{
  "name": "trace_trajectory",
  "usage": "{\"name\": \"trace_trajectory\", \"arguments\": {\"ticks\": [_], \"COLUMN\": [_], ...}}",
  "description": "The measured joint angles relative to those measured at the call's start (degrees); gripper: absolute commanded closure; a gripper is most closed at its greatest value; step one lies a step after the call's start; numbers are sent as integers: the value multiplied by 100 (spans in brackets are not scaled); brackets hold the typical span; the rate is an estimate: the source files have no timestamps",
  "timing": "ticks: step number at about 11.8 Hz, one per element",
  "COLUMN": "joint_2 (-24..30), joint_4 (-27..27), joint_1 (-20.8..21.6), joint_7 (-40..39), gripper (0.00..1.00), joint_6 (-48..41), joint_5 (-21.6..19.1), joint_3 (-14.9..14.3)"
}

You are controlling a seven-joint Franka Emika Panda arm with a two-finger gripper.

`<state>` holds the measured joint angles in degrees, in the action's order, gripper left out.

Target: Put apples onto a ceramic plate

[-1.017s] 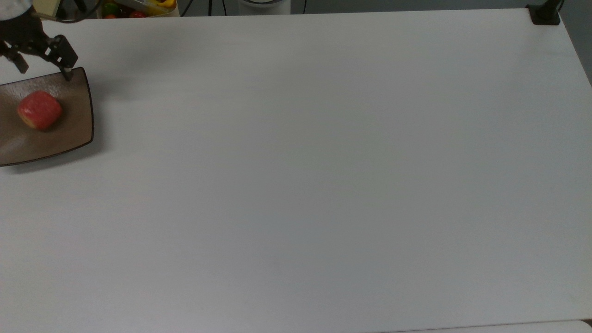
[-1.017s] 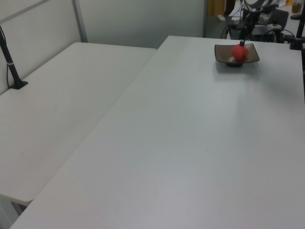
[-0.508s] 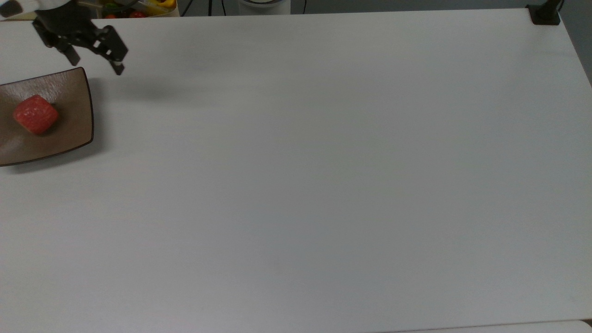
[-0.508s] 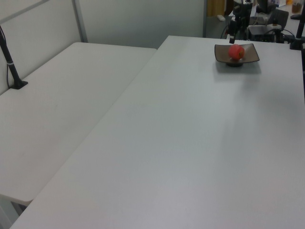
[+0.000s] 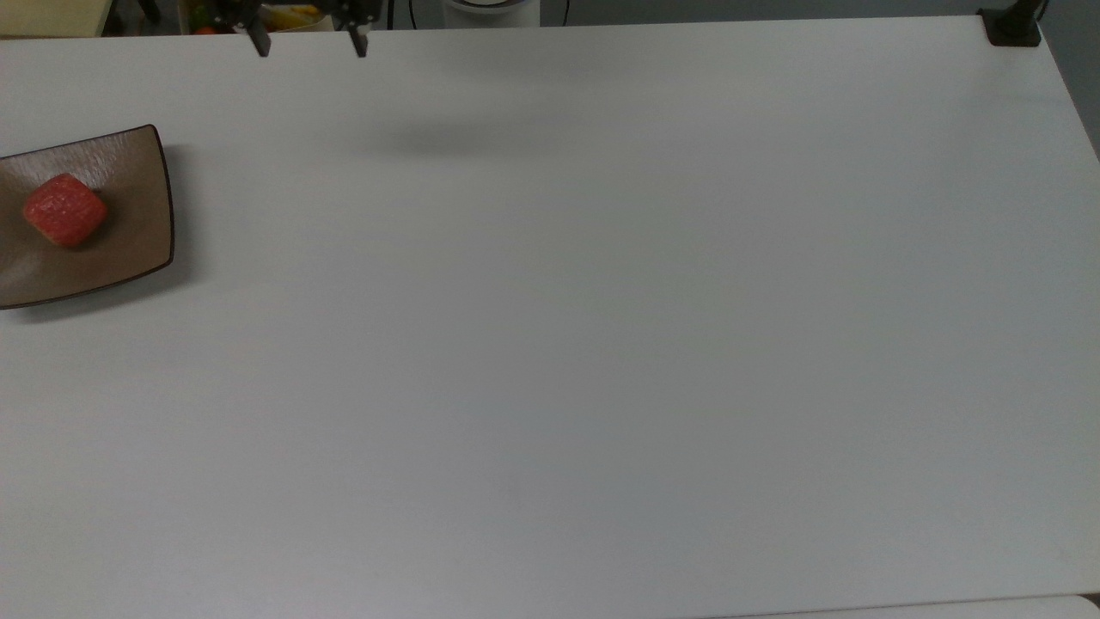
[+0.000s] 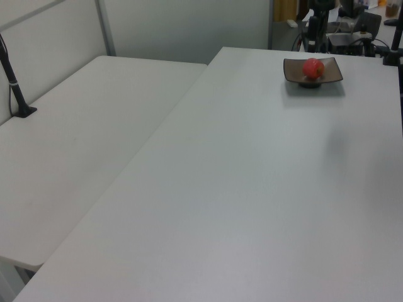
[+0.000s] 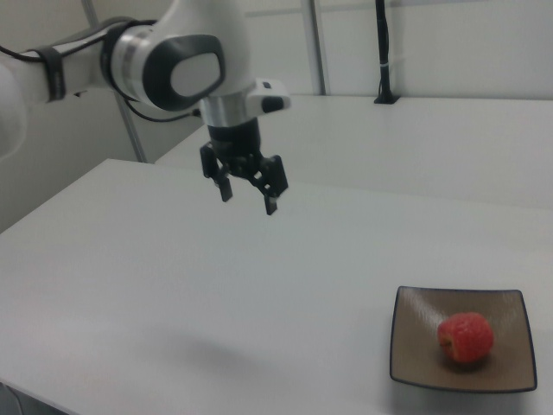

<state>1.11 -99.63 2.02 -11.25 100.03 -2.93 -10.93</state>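
Right view shows the fingers [image 7: 248, 195] spread and empty, high over the bench [image 7: 130, 285]. Well apart from them, the apple [image 7: 466, 337] rests on the ceramic plate [image 7: 415, 346]. Placing looks finished; only pulling away remains.

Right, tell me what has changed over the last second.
The black two-finger claw, open and empty, moved from the corner of the glossy brown squarish ceramic plate toward the top view's right and upper edge. The small red apple shifted slightly on the plate; the plate and white table stayed put.
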Motion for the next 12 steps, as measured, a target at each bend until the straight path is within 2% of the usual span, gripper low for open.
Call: {"name": "trace_trajectory", "arguments": {"ticks": [2,5,7,10,12], "joint_2": [222,263,258,216,56], "joint_4": [-97,-271,-320,-332,-324], "joint_1": [267,330,317,238,17], "joint_7": [286,878,987,988,987], "gripper": [0,0,0,0,0], "joint_6": [-14,-15,-15,-15,72], "joint_5": [65,237,249,249,249], "joint_3": [85,707,928,1042,1050]}}
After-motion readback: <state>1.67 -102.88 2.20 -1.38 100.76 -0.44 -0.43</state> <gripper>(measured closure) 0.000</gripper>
